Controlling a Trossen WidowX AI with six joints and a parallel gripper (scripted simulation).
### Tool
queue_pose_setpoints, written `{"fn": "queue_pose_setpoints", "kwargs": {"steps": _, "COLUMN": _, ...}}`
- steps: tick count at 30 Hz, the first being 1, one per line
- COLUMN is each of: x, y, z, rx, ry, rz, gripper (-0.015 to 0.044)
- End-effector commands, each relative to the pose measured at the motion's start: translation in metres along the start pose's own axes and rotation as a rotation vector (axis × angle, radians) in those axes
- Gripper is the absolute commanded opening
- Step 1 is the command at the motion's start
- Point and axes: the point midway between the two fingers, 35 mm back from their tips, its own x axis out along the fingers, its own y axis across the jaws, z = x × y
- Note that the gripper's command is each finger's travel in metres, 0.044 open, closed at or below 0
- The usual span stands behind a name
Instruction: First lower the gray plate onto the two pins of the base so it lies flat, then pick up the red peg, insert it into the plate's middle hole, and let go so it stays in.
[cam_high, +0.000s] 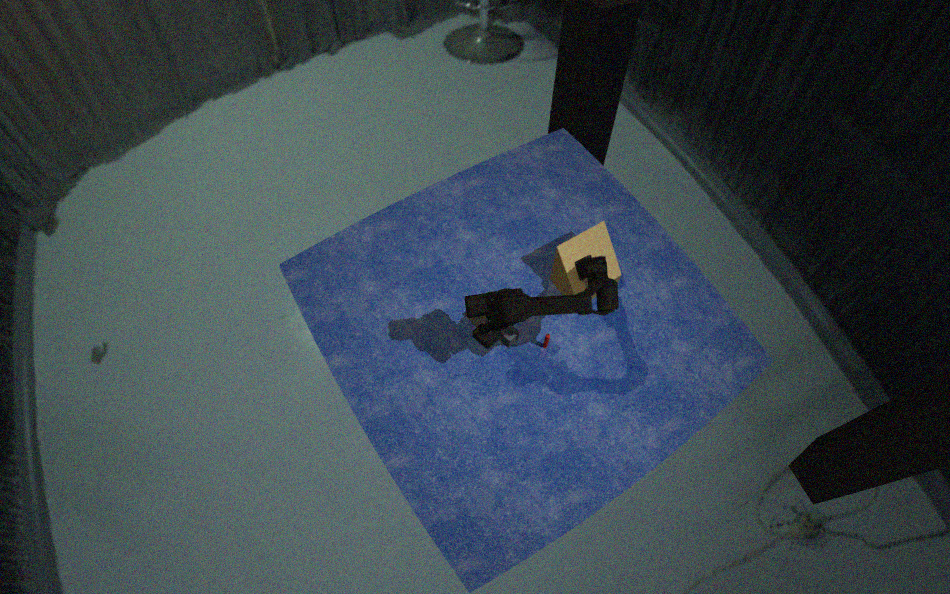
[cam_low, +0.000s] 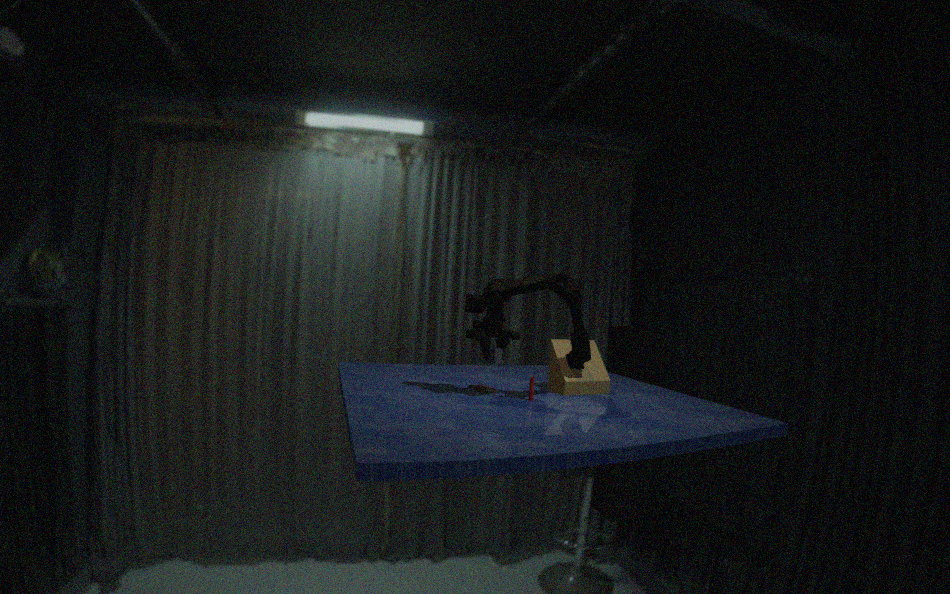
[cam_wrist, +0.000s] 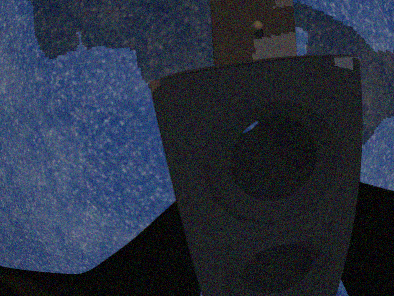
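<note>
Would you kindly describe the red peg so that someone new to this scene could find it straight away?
Start at the blue table top and find the tan block where the black arm is mounted. Just in front of that block, beside the arm's shadow, stands the red peg, upright and alone. It is the only red thing there, a thin short stick, unlike the gray plate held in the jaws.

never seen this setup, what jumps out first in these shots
The bright blue table top stands out in the dim room, with the black arm arching from its tan mount. The gripper hangs above the table, shut on the gray plate, which fills the wrist view. The small red peg stands upright beside it.
</note>
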Motion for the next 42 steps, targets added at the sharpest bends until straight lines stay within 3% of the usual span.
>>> {"fn": "queue_pose_setpoints", "kwargs": {"steps": 1, "x": 0.009, "y": -0.005, "z": 0.011, "rx": 0.012, "ry": 0.002, "rz": -0.010, "gripper": 0.0000}}
{"fn": "queue_pose_setpoints", "kwargs": {"steps": 42, "x": 0.068, "y": -0.040, "z": 0.103, "rx": 0.118, "ry": 0.000, "rz": -0.010, "gripper": 0.0000}}
